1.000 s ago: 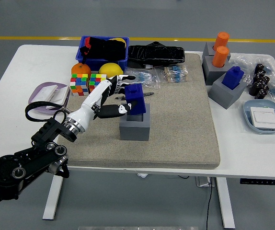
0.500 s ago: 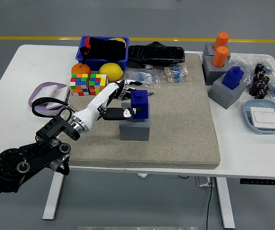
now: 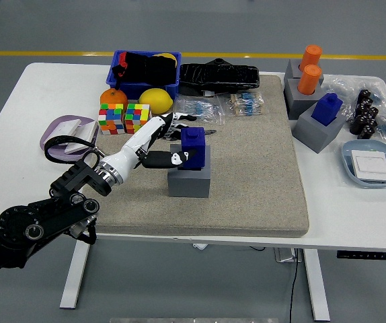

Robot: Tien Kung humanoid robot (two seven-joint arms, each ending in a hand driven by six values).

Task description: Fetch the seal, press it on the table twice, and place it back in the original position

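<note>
Left hand [image 3: 158, 142] — white fingers clamped on the blue block-shaped seal [image 3: 194, 147], which sits in the grey square holder [image 3: 189, 180] on the tan mat [image 3: 260, 175]. Blue plastic bin [image 3: 146, 73] holds black items; light-blue dish [image 3: 373, 165] holds a white square — lilac dish [image 3: 64, 134] holds white pieces.

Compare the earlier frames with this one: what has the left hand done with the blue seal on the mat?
The left hand has lowered the blue seal slightly in its grey holder and carried it a little to the right, fingers closed on it. The holder, mat and everything else stayed put.
</note>
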